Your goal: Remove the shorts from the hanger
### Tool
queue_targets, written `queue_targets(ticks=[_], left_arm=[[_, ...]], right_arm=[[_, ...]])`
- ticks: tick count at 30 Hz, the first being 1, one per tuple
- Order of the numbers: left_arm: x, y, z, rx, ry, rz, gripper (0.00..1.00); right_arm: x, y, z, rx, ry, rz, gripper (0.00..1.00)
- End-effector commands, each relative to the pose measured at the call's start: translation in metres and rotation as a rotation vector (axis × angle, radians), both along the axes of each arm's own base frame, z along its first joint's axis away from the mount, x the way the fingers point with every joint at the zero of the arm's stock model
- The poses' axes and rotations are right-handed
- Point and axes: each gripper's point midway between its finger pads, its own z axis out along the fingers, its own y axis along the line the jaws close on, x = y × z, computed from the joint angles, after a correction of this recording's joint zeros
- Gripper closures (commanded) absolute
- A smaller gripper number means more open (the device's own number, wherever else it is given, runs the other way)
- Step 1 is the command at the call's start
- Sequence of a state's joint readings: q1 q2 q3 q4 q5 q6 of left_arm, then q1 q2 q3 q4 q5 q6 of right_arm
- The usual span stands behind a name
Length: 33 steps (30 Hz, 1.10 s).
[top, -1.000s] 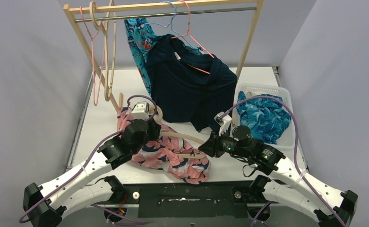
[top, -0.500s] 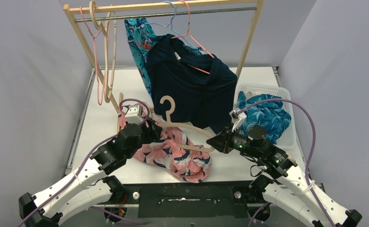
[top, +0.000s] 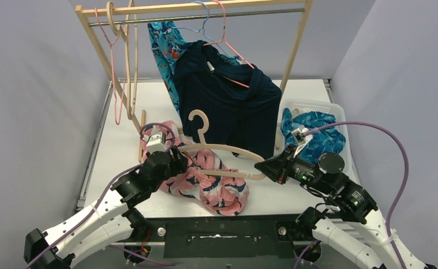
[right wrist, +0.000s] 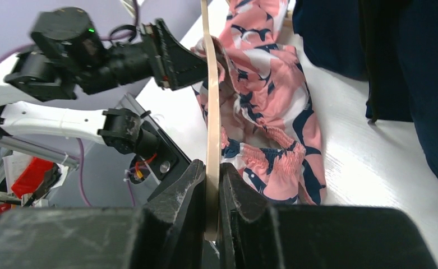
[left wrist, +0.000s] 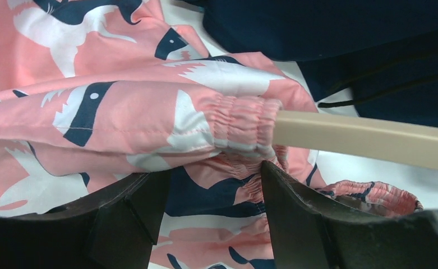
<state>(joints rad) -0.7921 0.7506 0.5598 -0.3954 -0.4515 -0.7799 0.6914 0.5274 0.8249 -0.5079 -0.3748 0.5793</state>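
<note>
Right gripper (right wrist: 212, 171) — clamped on the wooden hanger (right wrist: 210, 84). Left gripper (left wrist: 211, 172) — jaws apart beside the pink-and-navy shorts (left wrist: 93, 112), whose waistband is bunched around the hanger's arm.

We see a wooden clothes rack (top: 295, 46) standing at the back of the white table (top: 121, 151), and a white plastic basket (top: 312, 104) sitting on the table just beside the rack's right leg.

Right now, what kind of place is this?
Probably a robot test booth, not a bedroom: plain walls box in a white table holding a wooden clothes rack and two robot arms.
</note>
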Motion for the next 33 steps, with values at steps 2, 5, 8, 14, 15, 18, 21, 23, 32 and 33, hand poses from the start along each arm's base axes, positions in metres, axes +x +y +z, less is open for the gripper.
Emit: queue_targets(ticks=[2,5,8,14,15,18,21,23,32,33], left_arm=[[0.012,0.004,0.001,-0.046,-0.005,0.069,0.44],[0.010,0.011,-0.008,-0.035,0.038,0.105,0.55],[0.006,0.018,-0.013,-0.042,0.066,0.132,0.58],[-0.008,0.032,-0.017,-0.030,0.093,0.154,0.58],[-0.009,0.035,-0.016,-0.029,0.093,0.163,0.58],[-0.010,0.041,-0.013,-0.036,0.076,0.187,0.58],[-0.010,0.044,-0.012,-0.024,0.076,0.200,0.58],[-0.010,0.051,-0.014,-0.002,0.087,0.231,0.62],[-0.001,0.050,0.002,-0.043,0.035,0.254,1.00],[0.000,0.049,0.005,-0.049,0.028,0.251,1.00]], right_arm=[[-0.015,-0.009,0.051,0.092,-0.121,0.021,1.00],[-0.020,-0.020,0.068,0.113,-0.171,-0.006,1.00],[-0.017,-0.028,0.077,0.093,-0.201,-0.045,1.00],[-0.010,-0.036,0.099,0.117,-0.319,-0.097,1.00],[-0.010,-0.036,0.103,0.123,-0.339,-0.097,1.00],[-0.009,-0.034,0.115,0.109,-0.381,-0.083,1.00],[-0.005,-0.037,0.130,0.083,-0.424,-0.097,1.00],[-0.006,-0.041,0.144,0.087,-0.467,-0.109,1.00],[0.013,-0.038,0.116,-0.050,-0.372,-0.132,1.00],[0.016,-0.038,0.107,-0.068,-0.351,-0.141,1.00]])
